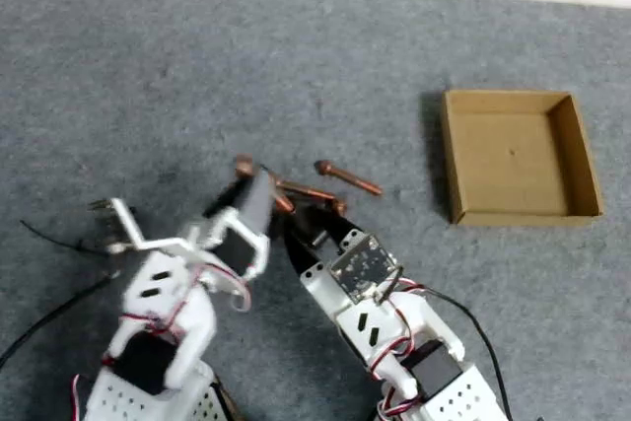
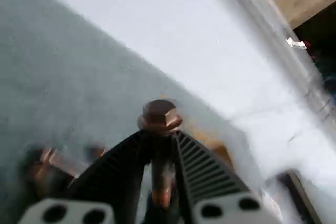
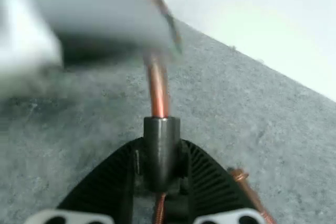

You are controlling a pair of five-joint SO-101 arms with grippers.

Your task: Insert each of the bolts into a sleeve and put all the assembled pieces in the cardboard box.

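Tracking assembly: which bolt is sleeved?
The bolt in the left claw: its shaft is in the sleeve in the right claw; other bolts lie loose.
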